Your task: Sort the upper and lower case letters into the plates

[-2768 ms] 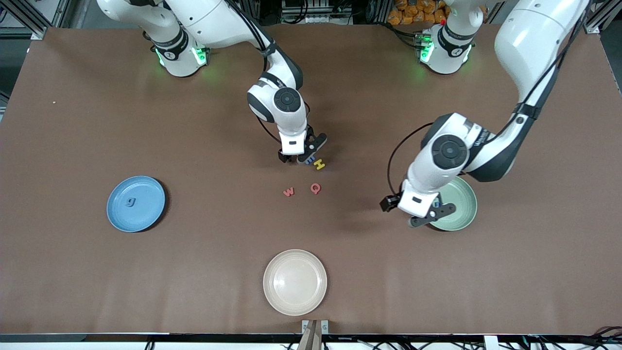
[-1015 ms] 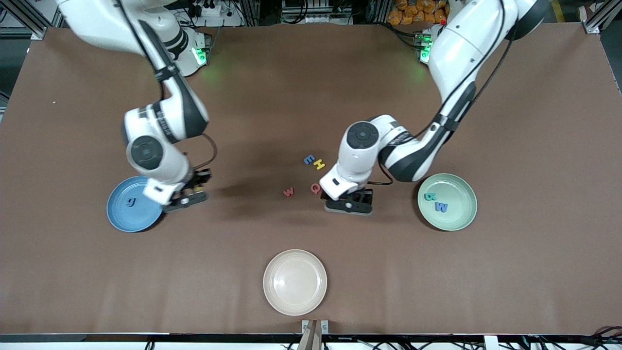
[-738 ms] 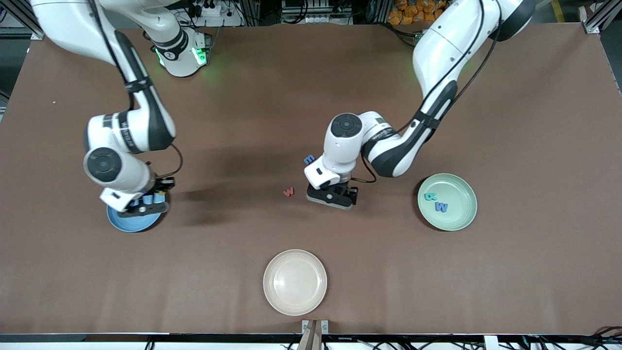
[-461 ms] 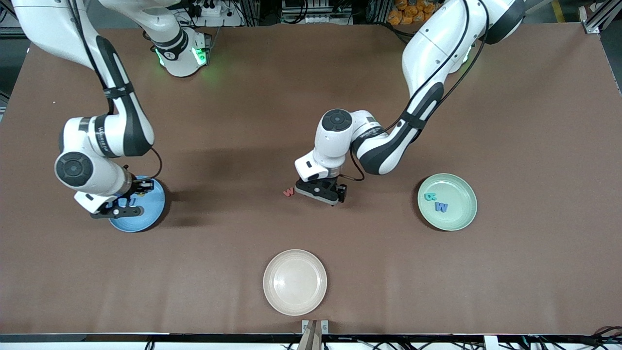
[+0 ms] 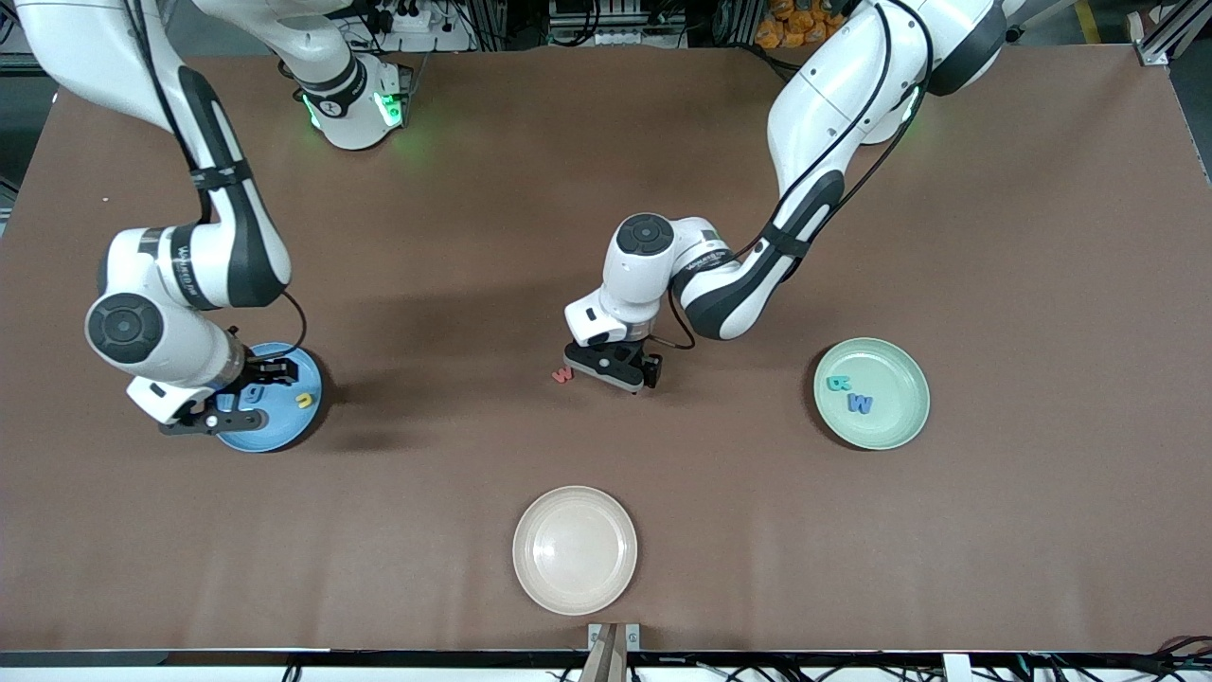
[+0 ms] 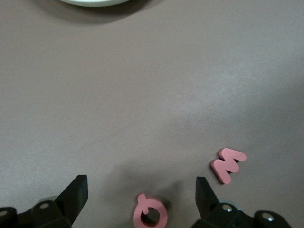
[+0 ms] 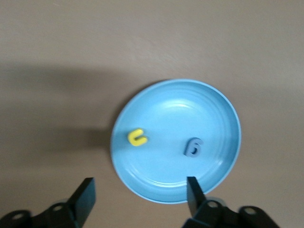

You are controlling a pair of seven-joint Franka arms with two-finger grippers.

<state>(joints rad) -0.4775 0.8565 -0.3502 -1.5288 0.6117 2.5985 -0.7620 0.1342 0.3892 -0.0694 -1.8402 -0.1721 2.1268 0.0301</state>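
Lying flat: pink Q (image 6: 151,216) between spread left gripper (image 6: 140,202) fingers.

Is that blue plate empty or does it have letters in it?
Not empty: the blue plate holds a yellow letter and a blue letter.

Robotics lab bench

Two white arms bolted to a brown-covered table (image 5: 1042,530), aluminium framing (image 5: 1160,38) at the far corners, loose cabling (image 5: 606,24) and power strips along the far edge, green status lights (image 5: 388,106) on the bases.
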